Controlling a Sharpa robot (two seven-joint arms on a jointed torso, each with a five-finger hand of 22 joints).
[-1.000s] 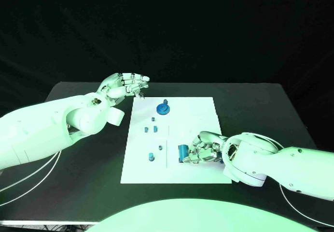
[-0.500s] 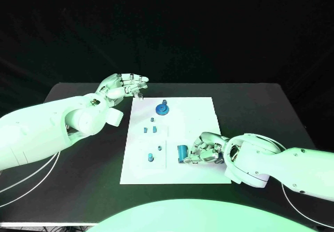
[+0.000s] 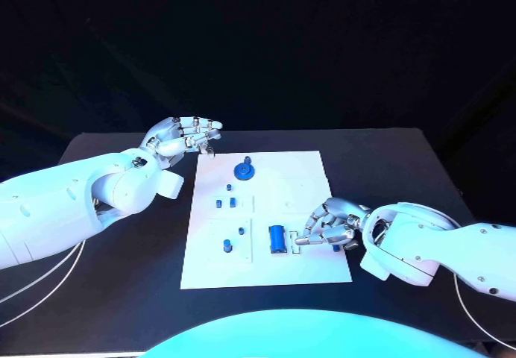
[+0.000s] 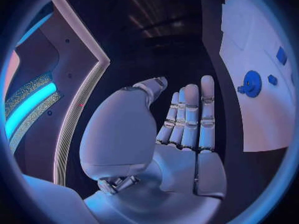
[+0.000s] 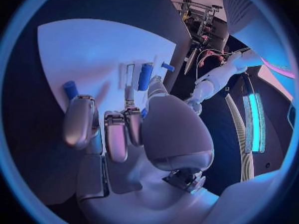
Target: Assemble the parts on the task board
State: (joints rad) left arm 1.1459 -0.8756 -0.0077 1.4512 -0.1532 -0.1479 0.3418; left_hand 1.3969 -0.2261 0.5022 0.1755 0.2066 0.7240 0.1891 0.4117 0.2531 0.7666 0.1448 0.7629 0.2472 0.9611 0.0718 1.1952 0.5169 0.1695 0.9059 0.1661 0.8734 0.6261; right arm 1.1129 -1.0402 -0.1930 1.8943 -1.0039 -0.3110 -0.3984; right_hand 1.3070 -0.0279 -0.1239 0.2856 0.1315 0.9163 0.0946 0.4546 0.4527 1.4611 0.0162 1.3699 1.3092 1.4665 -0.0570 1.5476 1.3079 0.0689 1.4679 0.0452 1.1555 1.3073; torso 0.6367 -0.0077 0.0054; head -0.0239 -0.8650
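The white task board [image 3: 290, 268] lies mid-table. A blue cylinder [image 3: 277, 239] lies on it, also seen as the blue cylinder [image 5: 145, 76]. My right hand [image 3: 335, 227] hovers just right of it, fingers curled down toward the board, fingertips [image 3: 303, 240] a small gap from the cylinder. A small blue part [image 3: 336, 247] lies by that hand. I cannot make out whether anything is pinched. My left hand [image 3: 185, 134] hovers off the board's far left corner, holding nothing; the left hand [image 4: 187, 129] shows its fingers straight and side by side.
A blue disc with a peg [image 3: 246, 171] stands at the far end of the board, seen also as the disc [image 4: 251, 82]. Several small blue parts [image 3: 226, 202] sit along the board's left half. Black table [image 3: 129, 261] surrounds the board.
My right hand has drawn back to the right, away from the blue cylinder it was touching. The left hand has stayed in place.
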